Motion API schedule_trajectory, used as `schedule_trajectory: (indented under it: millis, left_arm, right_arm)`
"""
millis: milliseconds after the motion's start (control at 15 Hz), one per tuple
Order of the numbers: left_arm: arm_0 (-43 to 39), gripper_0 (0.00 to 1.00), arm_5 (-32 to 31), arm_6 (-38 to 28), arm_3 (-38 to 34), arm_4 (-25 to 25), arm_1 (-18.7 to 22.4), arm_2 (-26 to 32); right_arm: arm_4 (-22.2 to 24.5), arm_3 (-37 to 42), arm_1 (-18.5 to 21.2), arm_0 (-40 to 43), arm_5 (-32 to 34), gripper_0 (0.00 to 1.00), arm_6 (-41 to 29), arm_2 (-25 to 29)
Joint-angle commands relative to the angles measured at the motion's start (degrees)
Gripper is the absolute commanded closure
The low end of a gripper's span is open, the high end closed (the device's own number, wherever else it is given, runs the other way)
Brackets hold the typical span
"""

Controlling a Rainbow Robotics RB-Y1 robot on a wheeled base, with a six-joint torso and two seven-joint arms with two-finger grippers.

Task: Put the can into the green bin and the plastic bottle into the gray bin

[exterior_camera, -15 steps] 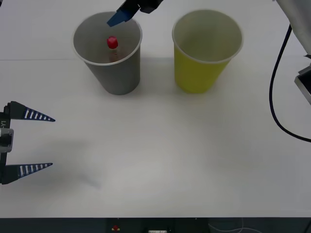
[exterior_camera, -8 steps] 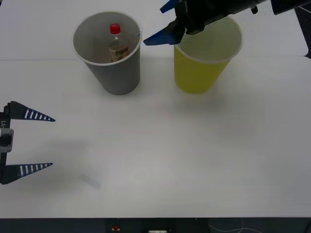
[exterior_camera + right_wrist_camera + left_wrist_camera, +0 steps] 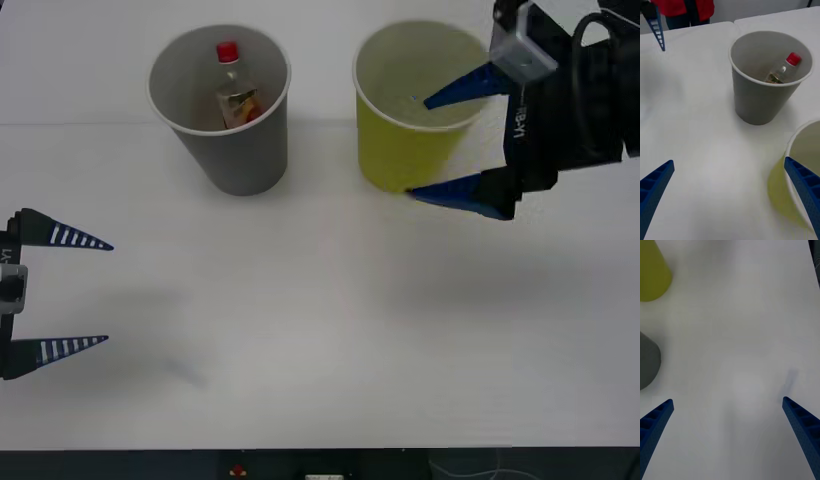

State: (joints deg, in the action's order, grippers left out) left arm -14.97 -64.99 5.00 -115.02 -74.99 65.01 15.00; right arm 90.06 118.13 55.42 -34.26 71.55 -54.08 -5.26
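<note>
Currently the plastic bottle [image 3: 234,88] is seen inside the gray bin [image 3: 222,112], leaned against the inner wall w/ its red cap [image 3: 227,50] up near the rim; the label is partly hidden by the wall. From the right wrist view the bottle [image 3: 783,70] is likewise shown lying tilted in the gray bin [image 3: 765,82], cap toward the far side of the cup.

Both bins are stood upright on the white table [image 3: 320,330], side by side, not touching. The green bin [image 3: 420,105] is placed to the robot's right of the gray one; its inside is seen pale, w/ no contents that can be made out.

The right gripper [image 3: 438,143] is held at the green bin's right side, fingers spread wide apart, nothing gripped. One blue finger [image 3: 465,86] is seen over the bin's rim, the other [image 3: 462,194] in front of the bin's outer wall, high above the table. In the right wrist view the green bin [image 3: 801,176] is shown just beside one of those fingers; contact can't be confirmed.

The left gripper [image 3: 105,292] is parked at the table's left edge, well apart from both bins, fingers also spread, nothing held. In the left wrist view the bases of the green bin [image 3: 653,273] and gray bin [image 3: 648,360] are caught at the frame edge, w/ bare tabletop [image 3: 737,352] between the fingers.

A person in a red top [image 3: 681,8] is visible beyond the table, not touching anything.
</note>
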Motion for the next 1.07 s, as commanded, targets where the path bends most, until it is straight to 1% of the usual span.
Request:
schedule_trajectory:
  millis: [67,133,400,600,800,1067]
  left_arm:
    - [0.0,0.0,0.0,0.0,0.0,0.0,0.0,0.0]
    - [0.0,0.0,0.0,0.0,0.0,0.0,0.0,0.0]
    - [0.0,0.0,0.0,0.0,0.0,0.0,0.0,0.0]
    - [0.0,0.0,0.0,0.0,0.0,0.0,0.0,0.0]
    - [0.0,0.0,0.0,0.0,0.0,0.0,0.0,0.0]
    - [0.0,0.0,0.0,0.0,0.0,0.0,0.0,0.0]
  right_arm:
    - [-4.6,4.4,2.8,12.9,0.0,0.0,8.6,8.4]
    - [-6.2,5.4,2.9,17.7,0.0,0.0,11.6,11.5]
    - [-9.0,6.9,2.9,30.8,1.6,0.0,21.3,20.2]
    - [-10.1,6.9,2.9,37.4,5.7,0.0,27.3,26.2]
    - [-10.6,6.7,2.1,42.7,7.1,0.0,32.0,30.0]
    - [-10.4,6.2,-0.5,46.2,7.3,0.0,34.0,31.7]
